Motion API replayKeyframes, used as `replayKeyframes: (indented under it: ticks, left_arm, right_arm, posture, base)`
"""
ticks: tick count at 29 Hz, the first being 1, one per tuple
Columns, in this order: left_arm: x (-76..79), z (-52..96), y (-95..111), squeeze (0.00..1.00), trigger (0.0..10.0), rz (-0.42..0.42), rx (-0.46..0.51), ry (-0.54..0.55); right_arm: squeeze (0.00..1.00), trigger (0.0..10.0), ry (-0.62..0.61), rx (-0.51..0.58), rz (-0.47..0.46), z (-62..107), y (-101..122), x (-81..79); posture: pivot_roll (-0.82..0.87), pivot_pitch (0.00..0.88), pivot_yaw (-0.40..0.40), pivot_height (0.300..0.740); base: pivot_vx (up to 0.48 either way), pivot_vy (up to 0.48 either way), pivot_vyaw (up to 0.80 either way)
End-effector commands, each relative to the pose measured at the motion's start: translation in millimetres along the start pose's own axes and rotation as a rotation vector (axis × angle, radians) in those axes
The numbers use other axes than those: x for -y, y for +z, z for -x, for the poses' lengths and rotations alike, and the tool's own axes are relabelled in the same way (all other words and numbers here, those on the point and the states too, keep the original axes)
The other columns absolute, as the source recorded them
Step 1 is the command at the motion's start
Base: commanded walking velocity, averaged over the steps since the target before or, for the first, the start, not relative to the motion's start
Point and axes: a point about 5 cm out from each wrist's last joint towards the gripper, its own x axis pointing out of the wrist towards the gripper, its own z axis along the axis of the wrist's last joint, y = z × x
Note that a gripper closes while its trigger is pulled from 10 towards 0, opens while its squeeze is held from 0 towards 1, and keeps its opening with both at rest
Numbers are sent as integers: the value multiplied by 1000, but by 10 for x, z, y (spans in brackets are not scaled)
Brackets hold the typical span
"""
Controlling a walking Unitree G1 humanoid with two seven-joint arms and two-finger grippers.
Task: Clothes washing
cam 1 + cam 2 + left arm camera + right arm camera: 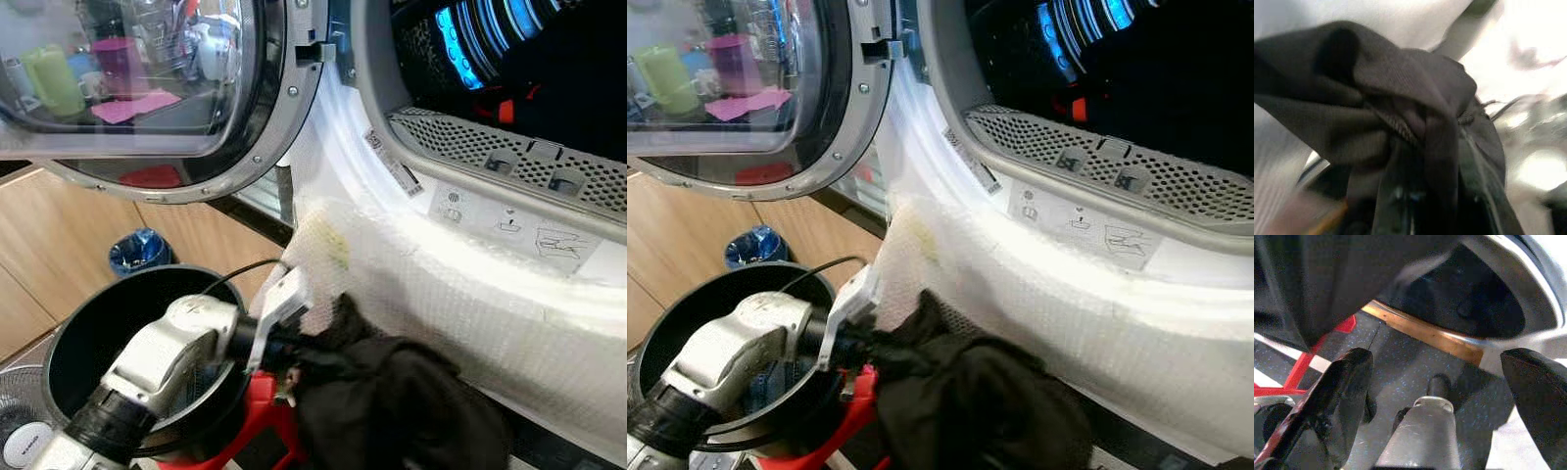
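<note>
Left claw [290, 354] clamped on dark garment [392, 401], bundle hanging below the washer's drum opening [509, 59]; opening lies up and ahead of the left claw. Right claw [1440, 382] spread wide, holding nothing, low near the floor

Dark brown garment [392, 401]; black bucket [98, 333]; white washer front [509, 304].

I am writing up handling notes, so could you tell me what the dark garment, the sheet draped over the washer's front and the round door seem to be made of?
The dark garment, held by the left gripper, looks like soft matte woven fabric: it bunches in folds with a stitched seam. The sheet seems to be translucent bubble wrap, judging by its dotted texture. The door appears to be glossy glass in a grey rim, probably plastic or metal; it shows reflections.
</note>
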Motion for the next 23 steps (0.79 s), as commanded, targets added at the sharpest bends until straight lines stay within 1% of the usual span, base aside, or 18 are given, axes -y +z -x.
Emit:
replayKeyframes:
  ticks: [1, 4, 5, 6, 7, 8, 10, 12, 14, 15, 16, 17, 20, 21, 23]
  left_arm:
    - [-10, -36, -90, 0, 0, -14, -36, 37]
    - [-47, -131, -167, 0, 0, 26, -31, 99]
    - [-68, -193, -206, 0, 0, 45, -29, 130]
    - [-78, -235, -229, 0, 0, 56, -28, 149]
    - [-101, -334, -283, 0, 0, 78, -32, 194]
    - [-104, -353, -293, 0, 0, 82, -33, 202]
    - [-101, -428, -316, 0, 0, 115, -22, 221]
    - [-88, -526, -351, 0, 0, 140, -15, 241]
    - [-71, -652, -401, 0, 0, 196, -21, 271]
    - [-71, -652, -401, 0, 0, 196, -21, 271]
    - [-39, -747, -434, 0, 0, 227, -30, 272]
    - [-39, -747, -434, 0, 0, 227, -30, 272]
    - [46, -896, -450, 0, 0, 251, -22, 234]
    - [46, -896, -450, 0, 0, 251, -22, 234]
    - [84, -971, -442, 0, 0, 253, -20, 218]
  right_arm:
    - [0, 10000, 34, 13, 32, 30, -39, -12]
    - [0, 10000, 85, 46, 93, 81, -62, 33]
    - [1000, 10000, 128, 68, 123, 112, -67, 38]
    - [1000, 10000, 157, 83, 141, 133, -69, 40]
    - [1000, 10000, 227, 126, 165, 184, -54, 31]
    - [1000, 10000, 240, 135, 168, 195, -49, 29]
    - [1000, 10000, 291, 179, 149, 241, -3, 28]
    - [1000, 10000, 348, 242, 157, 324, 69, 35]
    - [1000, 10000, 457, 314, 150, 474, 179, -18]
    - [1000, 10000, 457, 314, 150, 474, 179, -18]
    - [1000, 10000, 539, 356, 152, 598, 251, -95]
    - [1000, 10000, 539, 356, 152, 598, 251, -95]
    - [1000, 10000, 589, 398, 179, 746, 331, -238]
    - [1000, 10000, 589, 398, 179, 746, 331, -238]
    - [1000, 10000, 597, 418, 186, 822, 368, -302]
  posture:
    - [101, 118, 65, 740]
    - [86, 122, 61, 740]
    - [82, 122, 60, 740]
    - [78, 123, 59, 740]
    - [77, 123, 59, 740]
    - [77, 123, 59, 740]
    - [77, 123, 59, 740]
    - [66, 121, 58, 740]
    - [46, 119, 55, 740]
    - [46, 119, 55, 740]
    - [43, 118, 54, 740]
    - [43, 118, 54, 740]
    - [36, 121, 52, 740]
    - [36, 121, 52, 740]
    - [37, 129, 52, 740]
  base:
    - [0, 0, 0]
    - [0, 0, 0]
    - [0, 0, 0]
    - [0, 0, 0]
    - [0, 0, 0]
    - [0, 0, 0]
    - [0, 0, 0]
    - [0, 0, 0]
    - [0, 0, 0]
    - [0, 0, 0]
    - [0, 0, 0]
    - [0, 0, 0]
    - [0, 0, 0]
    - [0, 0, 0]
    - [0, 0, 0]
